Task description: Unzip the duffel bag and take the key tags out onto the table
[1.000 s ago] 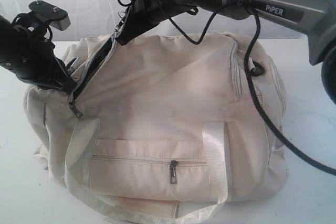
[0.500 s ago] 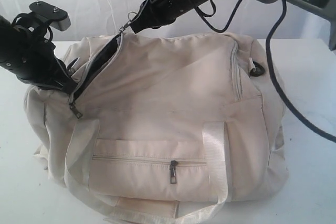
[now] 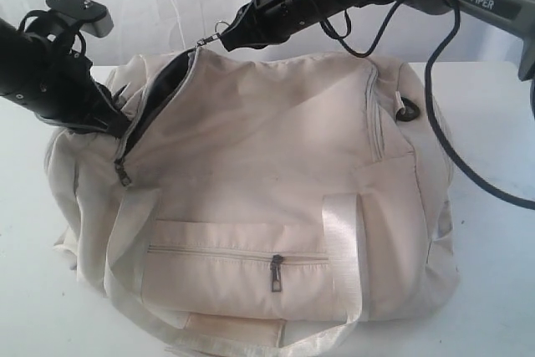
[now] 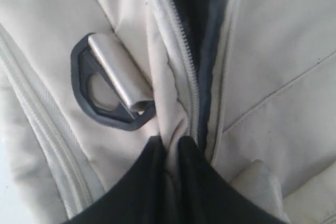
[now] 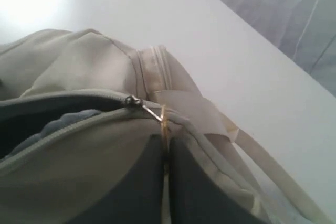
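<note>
While the zip stands only part open, both arms are on the bag, so unzipping looks like the step in hand.

On the white counter (image 3: 493,290) the cream duffel bag (image 3: 267,148) slumps front pocket towards us. The left jaws are around a fold of its fabric just beside the zip, near a dark D-ring (image 4: 105,85), bracing that end. The right jaws, reaching across the top, are closed on the metal ring pull (image 5: 163,121), drawn taut from its slider. A dark gap (image 3: 159,94) shows grey lining, but no key tags are in sight; presumably they're inside. Next, I'd say, the ring must run further along the zip against that left-hand hold, until the mouth is wide enough to reach in.
</note>
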Available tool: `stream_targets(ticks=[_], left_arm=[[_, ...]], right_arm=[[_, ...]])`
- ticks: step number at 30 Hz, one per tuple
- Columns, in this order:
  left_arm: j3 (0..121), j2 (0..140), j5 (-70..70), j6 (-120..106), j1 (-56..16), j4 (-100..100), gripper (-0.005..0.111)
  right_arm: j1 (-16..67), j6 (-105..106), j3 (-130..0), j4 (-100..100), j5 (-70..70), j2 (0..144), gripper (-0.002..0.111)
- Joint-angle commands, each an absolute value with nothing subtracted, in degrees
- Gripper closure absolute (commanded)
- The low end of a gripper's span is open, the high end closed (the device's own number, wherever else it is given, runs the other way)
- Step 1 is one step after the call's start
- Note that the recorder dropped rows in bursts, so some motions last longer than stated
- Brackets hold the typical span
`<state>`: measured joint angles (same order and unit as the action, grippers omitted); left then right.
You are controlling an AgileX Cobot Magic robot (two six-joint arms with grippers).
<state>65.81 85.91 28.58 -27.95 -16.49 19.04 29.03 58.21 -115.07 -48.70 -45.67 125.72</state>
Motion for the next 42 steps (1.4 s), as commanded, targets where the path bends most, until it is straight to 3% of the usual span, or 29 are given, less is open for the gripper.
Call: stream_targets(ticks=[1, 3, 5, 12, 22, 25, 31, 32, 42], left_arm=[[66.53, 83.95, 28.03, -34.55, -16.66, 27.34, 0.064], [68.09, 83.80, 28.16, -36.85, -16.66, 30.67, 0.050], [69.37, 83.80, 28.00, -41.08, -16.66, 35.15, 0.043], [70.29, 86.75, 20.56, -54.18, -19.29, 49.86, 0.042], [72.75, 96.13, 8.20, -53.81, -22.05, 50.31, 0.043], [72.75, 97.89, 5.66, -53.93, -22.05, 50.18, 0.053], [72.75, 98.72, 6.01, -53.93, -22.05, 48.81, 0.103], [72.75, 98.59, 6.22, -53.93, -22.05, 48.81, 0.107], [72.75, 98.31, 11.38, -53.82, -22.05, 48.81, 0.107]], right_arm=[[28.27, 59.15, -116.24, -49.93, -46.81, 125.45, 0.108], [28.27, 59.15, -116.83, -49.93, -47.61, 125.45, 0.108], [28.27, 59.15, -116.95, -50.20, -47.84, 125.45, 0.108], [28.27, 60.90, -117.24, -52.99, -49.40, 125.45, 0.108], [28.27, 61.08, -117.24, -53.10, -50.26, 125.45, 0.108], [28.27, 61.33, -117.24, -53.10, -50.26, 125.45, 0.108], [28.27, 61.65, -117.24, -52.98, -48.38, 125.81, 0.108], [28.27, 61.65, -117.24, -52.98, -47.47, 126.03, 0.108], [28.03, 61.42, -118.51, -51.49, -42.83, 129.71, 0.108]])
